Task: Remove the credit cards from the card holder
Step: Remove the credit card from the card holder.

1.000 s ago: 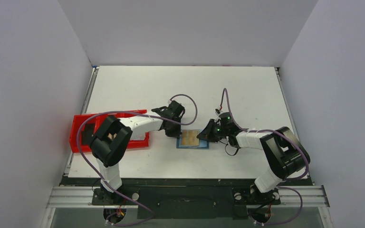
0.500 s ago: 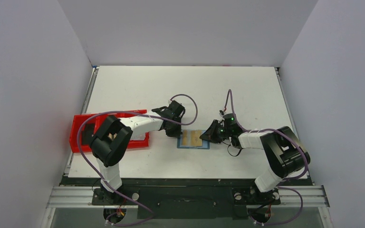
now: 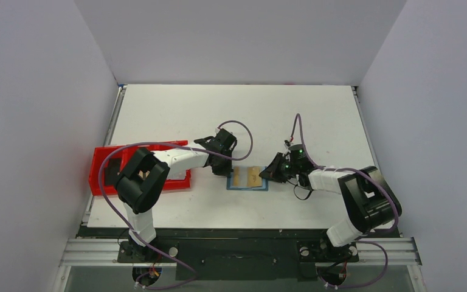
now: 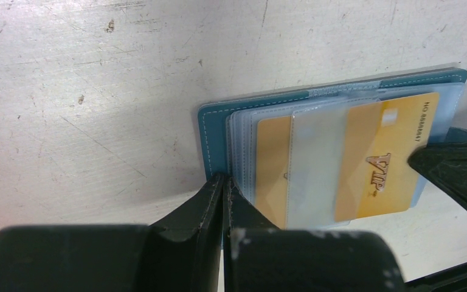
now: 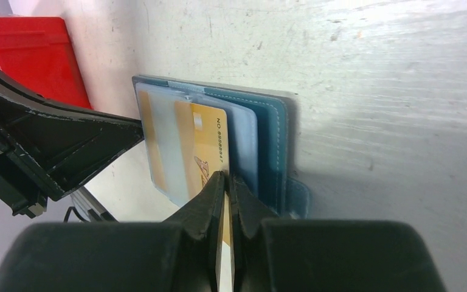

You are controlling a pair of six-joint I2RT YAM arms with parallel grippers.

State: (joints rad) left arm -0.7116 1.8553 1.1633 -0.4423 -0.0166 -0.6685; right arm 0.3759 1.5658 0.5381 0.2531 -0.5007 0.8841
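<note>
The blue card holder (image 3: pixel 247 188) lies open on the table between the two arms. A gold credit card (image 3: pixel 254 176) marked VIP (image 4: pixel 389 164) sticks partway out of its clear sleeves towards the right. My right gripper (image 3: pixel 267 175) is shut on that card's right edge (image 5: pixel 204 134), close to the holder's blue cover (image 5: pixel 273 140). My left gripper (image 3: pixel 225 172) is shut, its tips (image 4: pixel 226 182) resting on the holder's left edge (image 4: pixel 216 131). A dark flat rectangle (image 3: pixel 114 168), apparently the grey card, lies in the red tray.
A red compartment tray (image 3: pixel 100 182) stands at the table's left edge, partly under the left arm; its corner shows in the right wrist view (image 5: pixel 30 55). White walls close in the table at the back and on both sides.
My right gripper has moved right, drawing the gold card further out of the sleeve. The left gripper and the holder have stayed in place.
</note>
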